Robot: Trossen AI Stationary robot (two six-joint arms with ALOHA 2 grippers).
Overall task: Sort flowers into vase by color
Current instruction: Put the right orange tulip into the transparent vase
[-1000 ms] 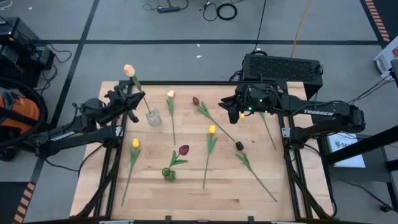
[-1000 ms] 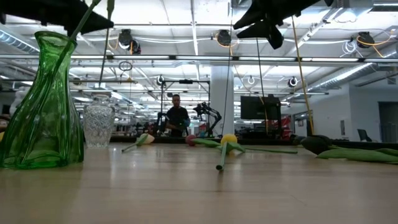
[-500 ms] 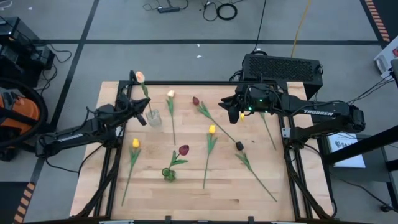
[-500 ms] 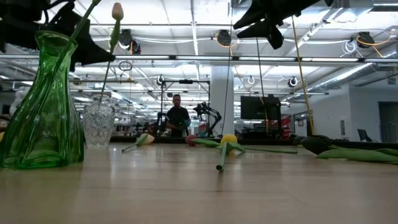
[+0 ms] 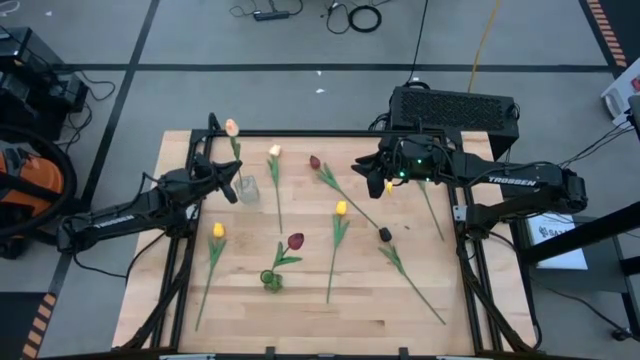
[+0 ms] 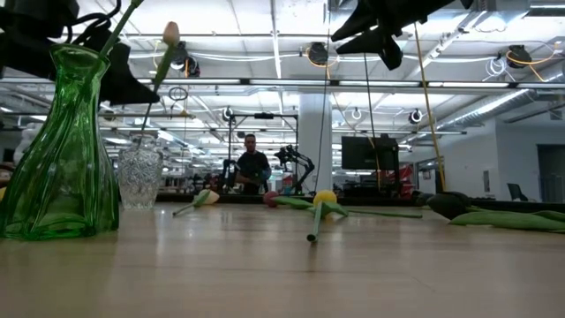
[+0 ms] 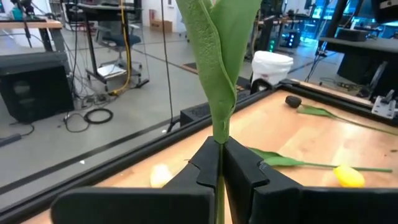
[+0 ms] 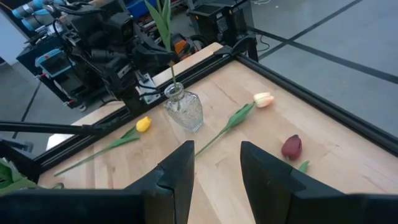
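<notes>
Your left end effector [image 7: 220,163] is clamped on the stem of a cream-peach tulip [image 5: 232,128], holding it upright with the stem's lower end inside the clear glass vase [image 5: 246,189] at the surface's [image 5: 300,310] far left. Your right end effector [image 8: 216,163] waits raised over the far right, fingers apart and empty. The other flowers [image 5: 338,232] lie across the surface; one maroon stands in the green vase [image 6: 60,146].
</notes>
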